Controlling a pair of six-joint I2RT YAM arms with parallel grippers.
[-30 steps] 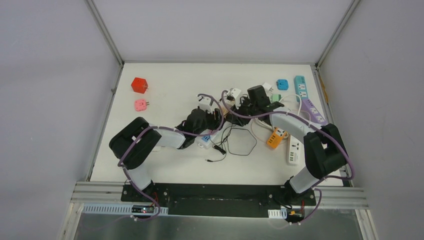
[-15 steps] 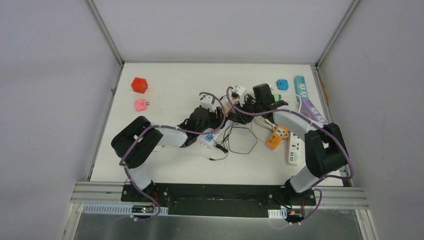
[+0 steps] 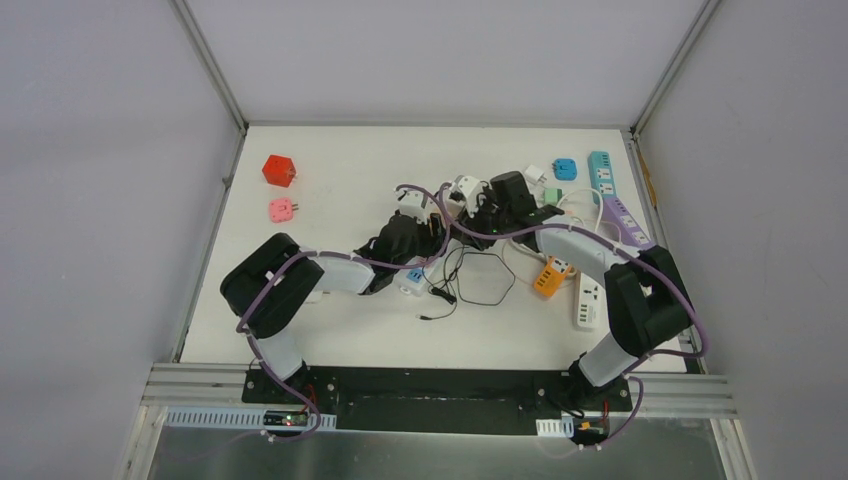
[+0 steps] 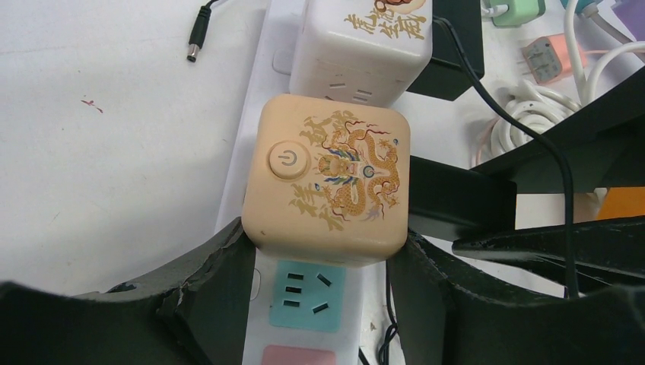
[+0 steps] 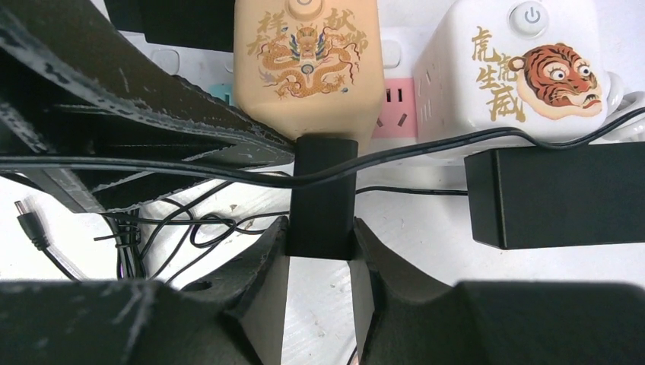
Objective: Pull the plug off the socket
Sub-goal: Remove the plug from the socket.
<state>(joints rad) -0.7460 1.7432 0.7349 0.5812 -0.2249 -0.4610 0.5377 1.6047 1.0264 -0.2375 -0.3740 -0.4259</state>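
Grasping the beige cube socket (image 4: 327, 179) from both sides, the left hand (image 4: 323, 255) holds it over the white power strip (image 4: 304, 296). The right hand (image 5: 319, 243) is clenched on the black plug (image 5: 323, 182), whose end meets the side of this socket. A white tiger cube (image 5: 525, 68) stands just beside it.

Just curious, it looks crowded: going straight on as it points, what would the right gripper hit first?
Probably the beige dragon cube: the right gripper is shut on the black plug, which sits in that cube's side.
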